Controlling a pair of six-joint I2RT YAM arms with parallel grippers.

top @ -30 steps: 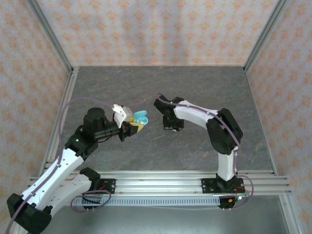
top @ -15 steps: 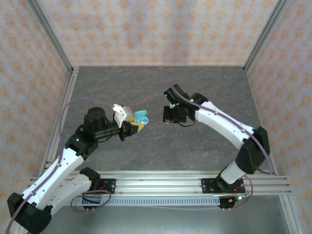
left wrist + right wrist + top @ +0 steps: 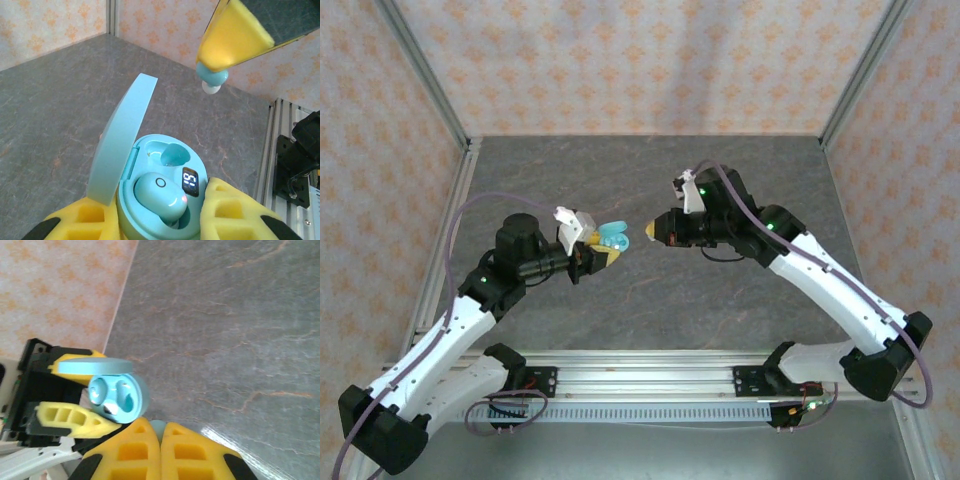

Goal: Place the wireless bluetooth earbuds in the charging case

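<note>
Our left gripper [image 3: 592, 256] is clamped on the open case [image 3: 613, 238], one bud [image 3: 157, 192] seated, the other well [image 3: 170, 152] free. To its right, near but apart, the right gripper [image 3: 654, 229] pinches a blue earbud [image 3: 212, 77], its tip seemingly toward the case.

The yellow-padded left gripper [image 3: 601, 247], on its bent white-and-black arm [image 3: 460, 320], clamps the open light-blue charging case [image 3: 613, 238]. The right gripper [image 3: 654, 229] points at that case, jaws pinching a light-blue earbud [image 3: 212, 76].
</note>
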